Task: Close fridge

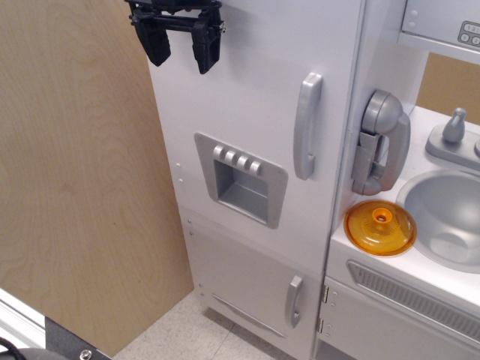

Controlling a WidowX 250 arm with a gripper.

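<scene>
The fridge [247, 112] is a tall white toy-kitchen cabinet. Its large door lies flat against the cabinet front, so the shelves inside are hidden. The door has a grey vertical handle [307, 125] at its right edge and a grey four-button dispenser recess [241, 179] in the middle. My black gripper [182, 46] is at the top left, right in front of the door's upper left part. Its two fingers [206, 46] point down with a gap between them, holding nothing.
A wooden panel [75, 172] stands left of the fridge. Below the big door is a smaller white door with a short grey handle [294, 301]. To the right are a grey toy phone [381, 142], an orange lid [380, 226], a grey sink [450, 217] and a faucet [454, 127].
</scene>
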